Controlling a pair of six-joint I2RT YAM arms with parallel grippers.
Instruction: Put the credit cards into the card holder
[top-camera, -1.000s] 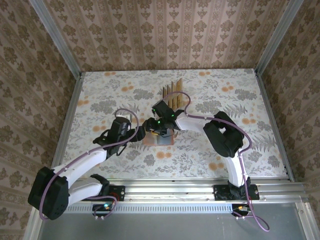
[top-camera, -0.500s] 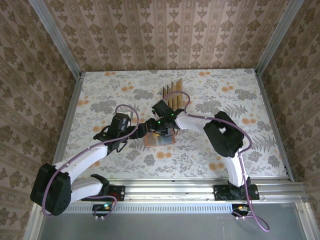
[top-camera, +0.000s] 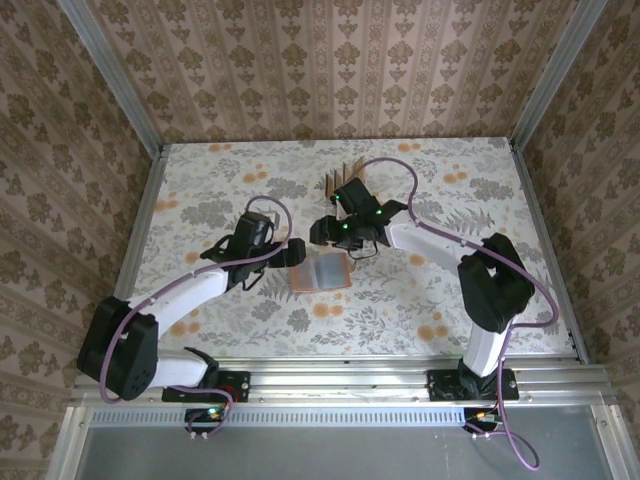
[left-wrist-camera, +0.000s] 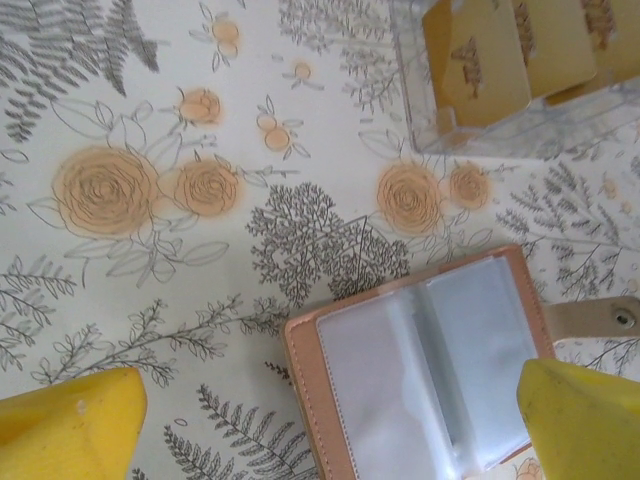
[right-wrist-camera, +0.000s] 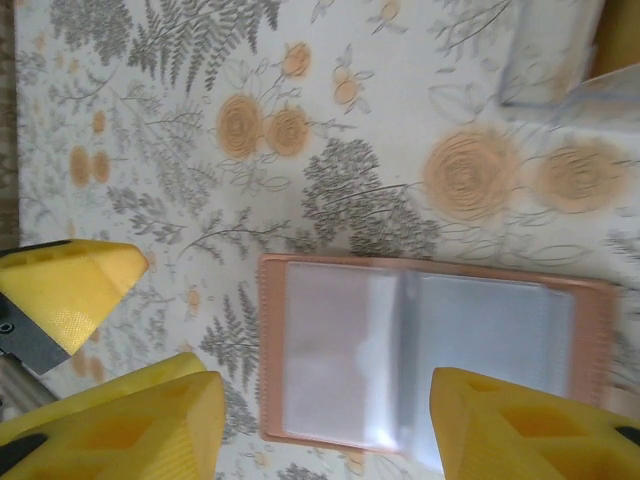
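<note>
Card holder (top-camera: 322, 273) lying open, L gripper (left-wrist-camera: 330, 400) wide, R gripper (right-wrist-camera: 325, 400) ajar, both empty.

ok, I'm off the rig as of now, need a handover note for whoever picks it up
Left tool: open, empty, at the card holder's left edge.
Right tool: open, empty, aimed at the holder.
Credit cards: upright in the clear stand beyond the holder.
Done: holder lies open, no card visible in its pockets.
Left: move every card into a pocket.
</note>
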